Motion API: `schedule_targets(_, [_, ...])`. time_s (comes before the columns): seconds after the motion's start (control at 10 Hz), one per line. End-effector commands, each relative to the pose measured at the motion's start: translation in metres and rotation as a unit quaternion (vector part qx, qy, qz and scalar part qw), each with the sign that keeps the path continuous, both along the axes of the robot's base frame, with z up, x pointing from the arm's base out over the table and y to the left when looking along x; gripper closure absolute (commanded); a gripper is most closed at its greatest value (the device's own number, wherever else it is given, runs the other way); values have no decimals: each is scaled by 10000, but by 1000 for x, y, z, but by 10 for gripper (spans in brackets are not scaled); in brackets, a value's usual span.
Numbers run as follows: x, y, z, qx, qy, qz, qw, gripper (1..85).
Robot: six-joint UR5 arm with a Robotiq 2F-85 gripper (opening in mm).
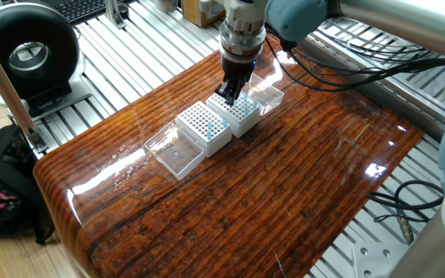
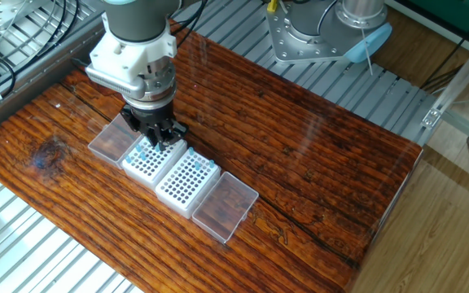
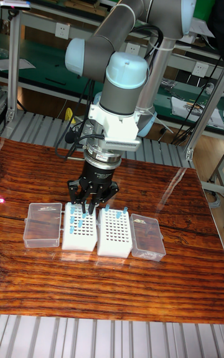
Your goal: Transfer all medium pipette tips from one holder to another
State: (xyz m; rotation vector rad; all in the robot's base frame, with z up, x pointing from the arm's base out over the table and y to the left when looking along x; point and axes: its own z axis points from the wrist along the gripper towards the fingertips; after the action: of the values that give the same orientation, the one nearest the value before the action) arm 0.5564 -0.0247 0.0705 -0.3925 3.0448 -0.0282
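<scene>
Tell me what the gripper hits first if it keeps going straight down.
The gripper points down over one white holder, the one beside the other holder. It would likely first meet the blue tips standing in that holder, though exact depth is unclear.

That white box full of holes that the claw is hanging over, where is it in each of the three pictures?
One fixed view: the white holder sits upper middle, the farther of the two white boxes.
The other fixed view: the holder is left of centre, under the gripper.
Tall fixed view: the holder is lower left, the left white box.
Shared landmark: the second white holder touching its side.
</scene>
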Motion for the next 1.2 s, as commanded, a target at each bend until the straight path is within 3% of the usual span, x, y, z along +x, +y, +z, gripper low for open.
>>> schedule_targets(0.0, [0,0,1,57,11,-16,10000,620])
schedule_targets(1.1, [-1,1,9,58,87,-24,9999,620])
